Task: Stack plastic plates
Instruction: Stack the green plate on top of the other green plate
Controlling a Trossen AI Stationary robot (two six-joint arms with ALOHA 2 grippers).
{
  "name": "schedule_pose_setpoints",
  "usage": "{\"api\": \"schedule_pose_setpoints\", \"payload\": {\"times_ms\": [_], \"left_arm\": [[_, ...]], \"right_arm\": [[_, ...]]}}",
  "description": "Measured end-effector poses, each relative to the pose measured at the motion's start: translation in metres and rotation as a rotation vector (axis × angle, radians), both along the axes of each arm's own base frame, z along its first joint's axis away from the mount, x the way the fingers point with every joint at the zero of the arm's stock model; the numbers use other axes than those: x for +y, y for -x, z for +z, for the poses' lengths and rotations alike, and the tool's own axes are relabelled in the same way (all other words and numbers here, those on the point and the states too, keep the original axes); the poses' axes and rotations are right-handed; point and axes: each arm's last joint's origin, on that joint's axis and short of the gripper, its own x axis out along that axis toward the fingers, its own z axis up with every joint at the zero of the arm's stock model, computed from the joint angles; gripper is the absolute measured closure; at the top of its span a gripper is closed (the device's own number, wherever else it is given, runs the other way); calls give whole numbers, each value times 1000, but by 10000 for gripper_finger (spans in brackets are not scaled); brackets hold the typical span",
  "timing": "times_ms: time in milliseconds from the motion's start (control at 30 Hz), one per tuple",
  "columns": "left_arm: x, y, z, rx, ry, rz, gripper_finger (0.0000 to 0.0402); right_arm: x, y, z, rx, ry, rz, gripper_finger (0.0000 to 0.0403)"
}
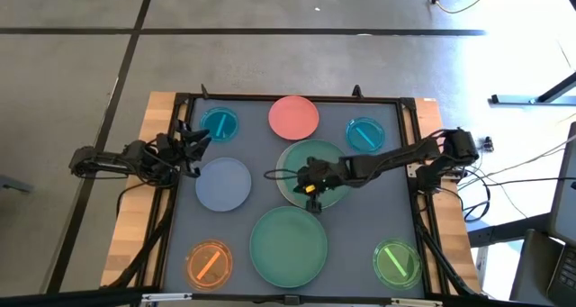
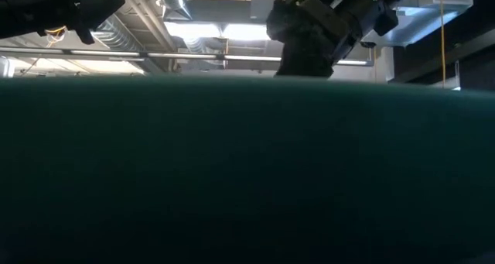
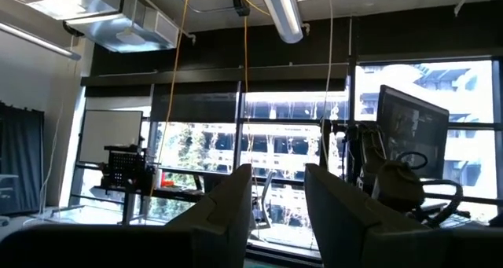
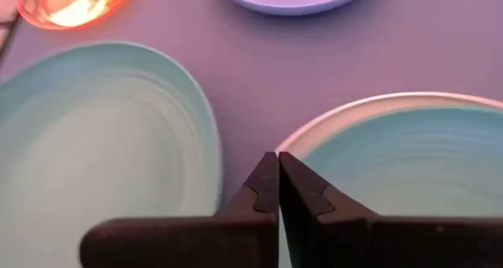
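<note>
A large green plate (image 1: 328, 156) lies on a cream-white plate (image 4: 354, 109) at the mat's middle. My right gripper (image 1: 314, 202) (image 4: 277, 156) is shut, pointing down at this pair's near-left rim. A second large green plate (image 1: 288, 246) (image 4: 94, 142) lies flat just nearer. The grey-blue plate (image 1: 223, 183), pink plate (image 1: 293, 116), two small teal plates (image 1: 219, 123) (image 1: 364, 133), the orange plate (image 1: 209, 262) and the lime plate (image 1: 396, 262) all lie flat and apart. My left gripper (image 1: 193, 145) (image 3: 279, 213) is open, raised at the mat's left edge. My right gripper has its shut fingertips (image 4: 267, 174) over the cream rim (image 4: 310, 133) of the stacked pair, coming from above and slanting toward the table's left and near side. Nothing sits between the fingers. I cannot tell whether they touch the rim.
A black frame (image 1: 297, 98) borders the grey mat, with wooden table edges (image 1: 135, 217) outside it. A dark green plate edge (image 2: 247, 171) close to the camera fills most of the low view. Bare mat (image 1: 378, 208) lies right of the stacked pair.
</note>
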Motion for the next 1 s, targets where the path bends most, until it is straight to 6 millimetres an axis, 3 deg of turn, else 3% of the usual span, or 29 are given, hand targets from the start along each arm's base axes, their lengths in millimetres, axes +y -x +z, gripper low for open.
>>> {"api": "schedule_pose_setpoints", "payload": {"times_ms": [200, 433, 567, 833, 1000], "left_arm": [[0, -2, -1, 22, -5, 2, 289], [0, -2, -1, 23, -5, 1, 289], [0, -3, -2, 34, -6, 0, 289], [0, -3, -2, 42, -26, 10, 289], [0, -3, -2, 61, -74, 36, 289]], "right_arm": [[3, -1, -3, 9, -26, -16, 359], [6, 1, -2, 64, -137, 46, 244], [14, 2, 11, 152, -154, 80, 199], [44, 13, 29, 316, -81, 119, 190], [61, 19, 30, 351, -114, 84, 198]]}}
